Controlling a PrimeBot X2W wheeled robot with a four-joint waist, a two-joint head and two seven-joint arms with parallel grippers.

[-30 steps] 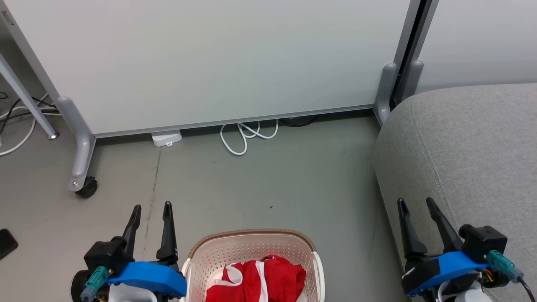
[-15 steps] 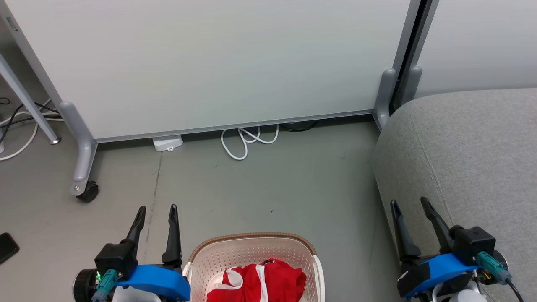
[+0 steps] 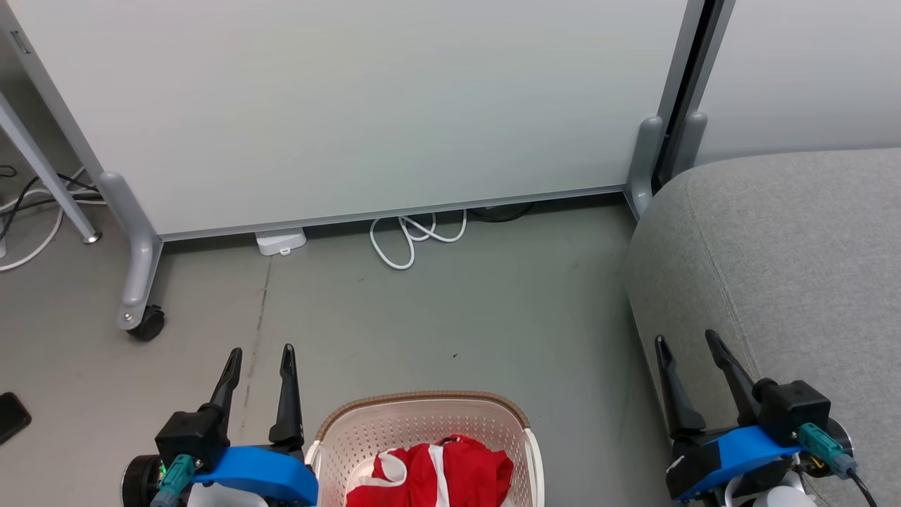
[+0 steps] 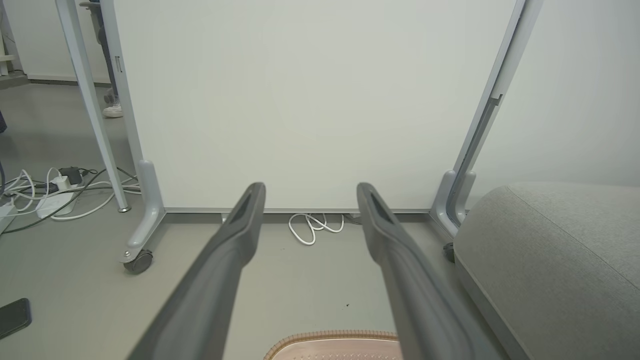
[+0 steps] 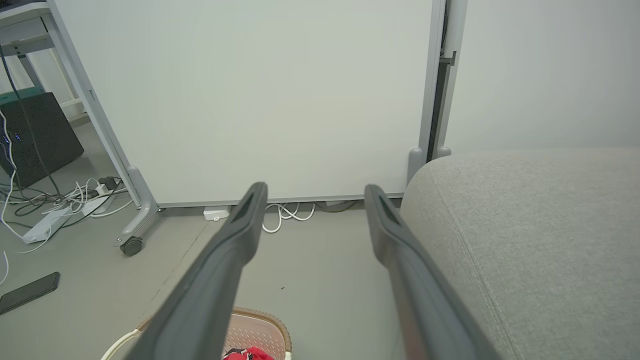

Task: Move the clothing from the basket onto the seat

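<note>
Forwards: left end effector (image 3: pixel 261 350), right end effector (image 3: pixel 684 338) (splayed)

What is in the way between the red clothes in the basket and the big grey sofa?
Nothing visible does. The red clothing lies in the basket, and grey floor runs from there to the sofa on the robot's right. It must just be lifted over the basket's wall.

Couldn't read a single word, number or logo anywhere in these shots. The clothing (image 3: pixel 450 472) in the basket (image 3: pixel 422 398) only showed plain white stripes on red from this angle. The little white box (image 3: pixel 281 241) on the floor (image 3: pixel 493 303) under the partition panel (image 3: pixel 352 105) was too small to make out any marking.
</note>
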